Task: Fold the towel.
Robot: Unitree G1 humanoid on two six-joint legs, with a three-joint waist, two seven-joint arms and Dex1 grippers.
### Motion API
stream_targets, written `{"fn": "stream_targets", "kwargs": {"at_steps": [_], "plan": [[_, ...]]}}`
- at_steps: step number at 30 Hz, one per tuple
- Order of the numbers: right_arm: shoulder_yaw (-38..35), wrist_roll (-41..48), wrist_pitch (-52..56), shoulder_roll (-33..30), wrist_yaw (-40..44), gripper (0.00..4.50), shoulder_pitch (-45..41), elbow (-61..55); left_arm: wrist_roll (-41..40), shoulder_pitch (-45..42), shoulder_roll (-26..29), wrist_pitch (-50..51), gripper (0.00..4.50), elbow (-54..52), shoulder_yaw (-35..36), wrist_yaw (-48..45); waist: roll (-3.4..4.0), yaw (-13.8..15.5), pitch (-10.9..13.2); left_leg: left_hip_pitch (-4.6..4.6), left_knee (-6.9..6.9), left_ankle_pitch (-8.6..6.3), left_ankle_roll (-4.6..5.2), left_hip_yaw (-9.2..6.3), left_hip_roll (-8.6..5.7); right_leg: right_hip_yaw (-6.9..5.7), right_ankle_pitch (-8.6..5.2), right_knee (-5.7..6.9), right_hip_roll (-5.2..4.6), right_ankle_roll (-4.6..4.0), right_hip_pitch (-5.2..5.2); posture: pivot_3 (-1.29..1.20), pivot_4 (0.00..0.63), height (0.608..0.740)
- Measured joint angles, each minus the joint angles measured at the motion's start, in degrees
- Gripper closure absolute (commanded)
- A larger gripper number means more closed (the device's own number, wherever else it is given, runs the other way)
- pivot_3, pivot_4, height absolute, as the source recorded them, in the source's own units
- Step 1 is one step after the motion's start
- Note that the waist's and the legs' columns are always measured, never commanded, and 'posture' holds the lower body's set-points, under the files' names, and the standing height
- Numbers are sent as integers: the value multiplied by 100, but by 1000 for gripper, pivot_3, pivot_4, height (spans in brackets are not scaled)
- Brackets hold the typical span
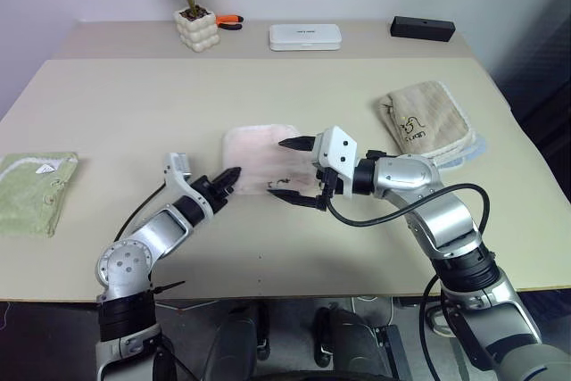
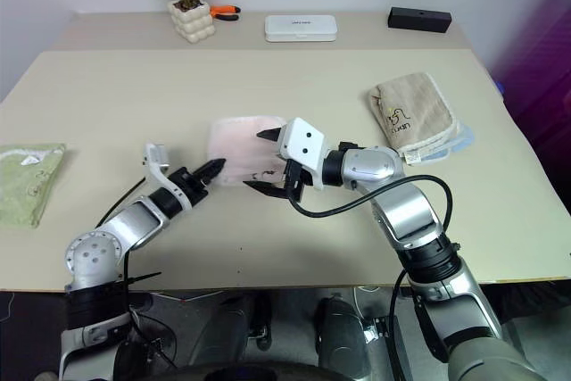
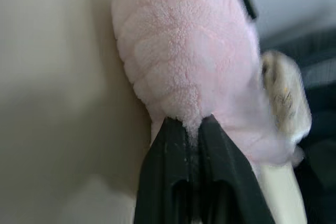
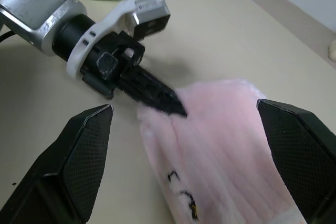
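The near left corner of the pink towel (image 1: 259, 160), mid-table, is pinched tight in the left gripper (image 1: 234, 174). The right gripper (image 1: 291, 169) is held above the towel's near right part, fingers spread wide, nothing gripped.

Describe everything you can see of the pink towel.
The towel is pale pink, fluffy terry, lying folded and flat mid-table, with a small dark embroidered motif near its front edge. The left gripper is shut, pinching its near left corner. The right gripper stands wide open over its right side, not gripping it.
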Motion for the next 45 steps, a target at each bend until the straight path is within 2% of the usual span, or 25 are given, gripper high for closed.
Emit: {"fn": "stream_targets", "kwargs": {"at_steps": [4, 7, 9, 11, 15, 19, 23, 27, 33, 41, 43, 45], "plan": [[0, -97, -46, -5, -63, 0, 1, 12, 183, -519, 273, -1134, 4488, 56, 840, 209, -4, -17, 2, -2, 0, 0, -1, -1, 4, -1, 0, 0, 1, -1, -3, 0, 150, 733], [6, -138, -94, -9, -64, 0, 1, 60, 381, -1046, 890, -2160, 4488, 371, 1848, 617, -12, -78, 7, -2, -1, 0, -1, 1, 6, -2, 1, -1, 3, -1, -5, 0, 150, 733], [-2, -161, -124, -29, -56, 0, 2, 110, 492, -1106, 1278, -2742, 4488, 433, 2510, 792, -11, -128, 7, -1, -2, -4, 5, 4, 0, -1, 1, -3, -3, 0, -1, 0, 150, 733], [10, -160, -157, -1, -31, 0, -1, 131, 512, -908, 1395, -3044, 4488, 484, 2969, 901, -11, -127, 7, -1, -1, -6, 10, 6, -3, -1, 1, -7, -6, 2, 2, 0, 150, 733], [28, -160, -226, 26, 11, 0, -18, 207, 434, -264, 1283, -3149, 4488, 607, 3383, 1110, -37, -100, 4, -2, 7, -8, 10, -2, -3, -10, 6, -9, -8, 10, 11, 0, 150, 733], [45, -161, -287, 67, 59, 0, -43, 265, -60, 671, 605, -2984, 4488, 260, 3479, 1347, -49, -110, 0, -1, 13, -21, -1, -8, -4, -7, 6, -10, -26, 10, 13, 0, 150, 733], [44, -162, -351, 56, 111, 0, -44, 315, -484, 1173, 308, -2959, 4488, 33, 3494, 1529, -61, -121, 2, -1, 12, -21, -3, -11, -3, -12, 6, -8, -31, 9, 12, 0, 150, 733], [43, -161, -371, 50, 145, 0, -44, 334, -836, 1433, 93, -3160, 3040, -166, 3564, 1572, -60, -120, 2, -2, 12, -25, 2, -9, -3, -16, 6, -10, -35, 9, 11, 0, 150, 733], [40, -162, -457, 41, 229, 0, -52, 533, -1363, 1595, -49, -3720, 62, -610, 3719, 1543, -62, -124, 3, -2, 12, -38, 23, -11, -3, -18, 6, -11, -37, 8, 11, 0, 150, 733], [-96, -84, -520, 29, 404, 0, -340, 1079, -1450, 2316, 792, -3978, 62, -1331, 3807, 1245, -60, -122, 5, -2, 10, -40, 24, -13, -3, -31, -1, -16, -37, -6, -9, 0, 150, 733], [-218, -28, -542, 26, 433, 0, -477, 1362, -1283, 2541, 1305, -3799, 62, -1532, 3651, 1062, -62, -108, 6, -3, 10, -40, 24, -14, -4, -33, -3, -18, -38, -12, -9, 0, 150, 733], [-359, -24, -599, 7, 439, 0, -619, 1627, -906, 2713, 1816, -3531, 62, -1862, 3207, 765, -52, -89, 11, -3, 9, -41, 24, -12, -12, -33, -3, -22, -44, -14, -10, 0, 150, 733]]}}
